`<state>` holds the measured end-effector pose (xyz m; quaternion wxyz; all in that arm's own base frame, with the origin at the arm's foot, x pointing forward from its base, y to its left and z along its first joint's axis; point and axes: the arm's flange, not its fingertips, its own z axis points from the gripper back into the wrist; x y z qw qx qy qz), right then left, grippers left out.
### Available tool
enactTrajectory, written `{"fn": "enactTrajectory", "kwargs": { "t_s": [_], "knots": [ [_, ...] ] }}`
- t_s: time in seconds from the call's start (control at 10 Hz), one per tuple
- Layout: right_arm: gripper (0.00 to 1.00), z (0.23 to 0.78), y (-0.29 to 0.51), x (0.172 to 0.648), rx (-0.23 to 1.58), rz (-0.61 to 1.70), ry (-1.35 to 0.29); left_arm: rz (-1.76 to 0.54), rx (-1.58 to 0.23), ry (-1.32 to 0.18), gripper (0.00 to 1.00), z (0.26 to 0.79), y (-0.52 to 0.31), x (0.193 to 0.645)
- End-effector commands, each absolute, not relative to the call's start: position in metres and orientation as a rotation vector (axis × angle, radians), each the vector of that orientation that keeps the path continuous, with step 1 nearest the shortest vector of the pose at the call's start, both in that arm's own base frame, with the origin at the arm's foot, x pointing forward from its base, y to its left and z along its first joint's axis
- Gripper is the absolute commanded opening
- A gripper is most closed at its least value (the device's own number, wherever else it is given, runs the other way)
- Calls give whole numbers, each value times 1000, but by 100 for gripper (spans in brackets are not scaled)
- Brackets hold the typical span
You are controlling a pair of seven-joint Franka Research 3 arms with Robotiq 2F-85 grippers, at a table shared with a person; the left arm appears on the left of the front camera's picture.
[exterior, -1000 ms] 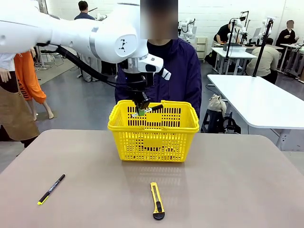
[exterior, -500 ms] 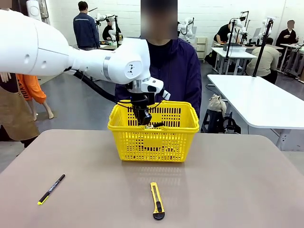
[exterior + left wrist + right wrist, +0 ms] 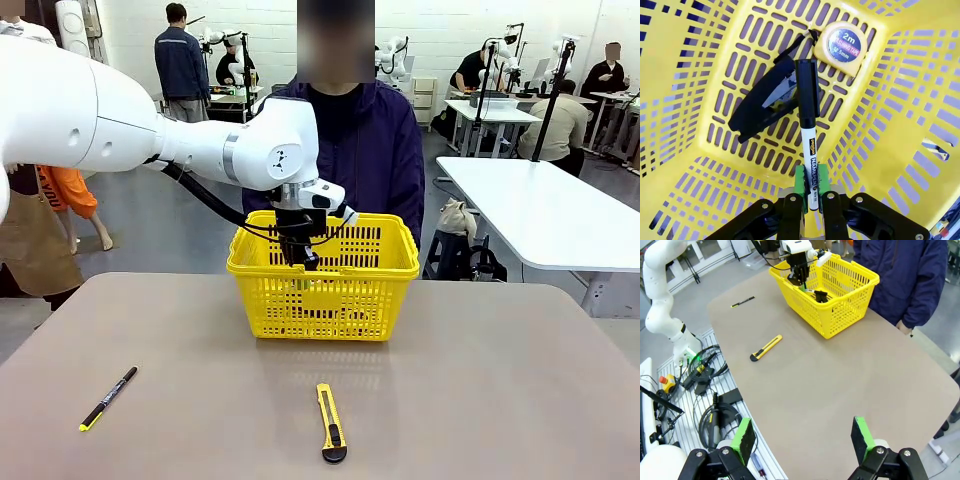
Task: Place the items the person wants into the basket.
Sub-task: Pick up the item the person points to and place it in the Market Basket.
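Inside the bright yellow slotted plastic basket, left gripper clamps the slim white marker with black cap, above the black desk stapler and round yellow-and-black tape measure on the floor. Right gripper spread wide, holding nothing, over the table.

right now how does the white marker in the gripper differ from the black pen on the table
The marker is white with a black cap; the pen is black with a yellow tip. The marker is clamped in the left gripper inside the basket, above the stapler and tape measure; the pen lies flat on the table, untouched, well outside the basket. The marker looks thicker. Both are slim writing tools.
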<state>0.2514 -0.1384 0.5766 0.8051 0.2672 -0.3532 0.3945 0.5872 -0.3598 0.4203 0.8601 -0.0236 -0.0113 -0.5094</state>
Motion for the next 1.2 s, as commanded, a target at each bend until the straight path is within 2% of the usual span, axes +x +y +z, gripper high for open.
{"fn": "enactTrajectory", "kwargs": {
  "t_s": [0.0, 0.5, 0.6, 0.7, 0.8, 0.9, 1.0, 1.1],
  "knots": [
    [100, 576, -138, 253, 587, 852, -773, -1089, -83, -71, 11, 426, -357, 591],
    [100, 576, -138, 253, 587, 852, -773, -1055, -64, -135, 11, 424, -356, 595],
    [100, 576, -138, 253, 587, 852, -773, -1057, -60, -145, 36, 424, -356, 595],
    [100, 576, -138, 253, 587, 852, -773, -1044, -56, -163, 69, 425, -355, 596],
    [100, 576, -138, 253, 587, 852, -773, -1026, -53, -184, 94, 426, -355, 597],
    [100, 576, -138, 253, 587, 852, -773, -1015, -53, -191, 73, 427, -354, 597],
    [100, 576, -138, 253, 587, 852, -773, -1011, -54, -191, 100, 427, -354, 598],
    [100, 576, -138, 253, 587, 852, -773, -1013, -52, -189, 100, 427, -354, 598]
  ]
}}
